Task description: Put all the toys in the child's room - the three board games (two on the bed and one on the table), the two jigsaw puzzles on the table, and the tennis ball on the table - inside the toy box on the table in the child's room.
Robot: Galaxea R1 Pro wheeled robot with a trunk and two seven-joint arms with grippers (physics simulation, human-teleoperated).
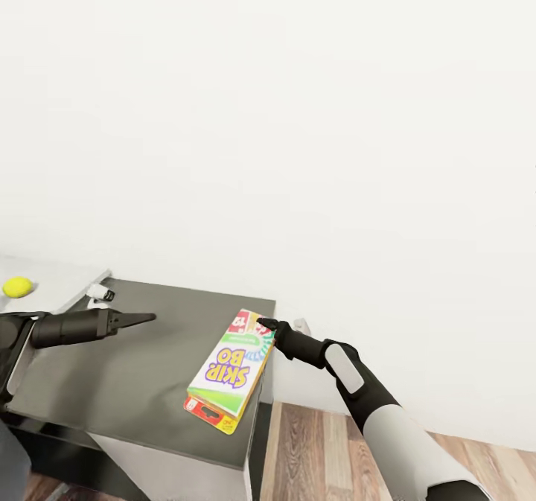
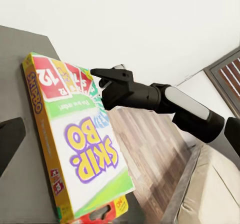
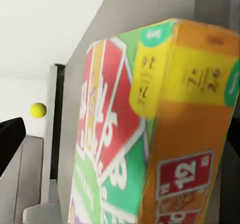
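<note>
Dark grey is the top of the low cabinet [image 1: 126,382] in front of you, and two board games lie stacked on it at its right edge, near the far right corner. The upper one is the green-edged Skip-Bo box [image 1: 232,365]; under it a yellow-red box [image 1: 212,415] sticks out at the near end. Both lie close to the cabinet's right edge.

Your right gripper [image 1: 266,327] is at the far end of the Skip-Bo box, its dark fingertips touching or just over the box's far corner. Your right wrist view shows that end of the box close up and tilted, with one dark finger [image 3: 9,140] at each side; the claw is spread wide and does not have a hold on the box.

Your left gripper [image 1: 138,318] hovers above the middle of the cabinet top, well apart from the games, pointing towards them. Its fingers are spread wide open and hold nothing.

One yellow-green tennis ball [image 1: 17,286] sits on the white table [image 1: 56,285] that adjoins the cabinet's far left corner. One small white object with a dark end [image 1: 99,291] lies by that same corner; what it is cannot be made out.

Wooden floor [image 1: 327,449] shows beyond the cabinet's right side, below a plain white wall [image 1: 298,114].
</note>
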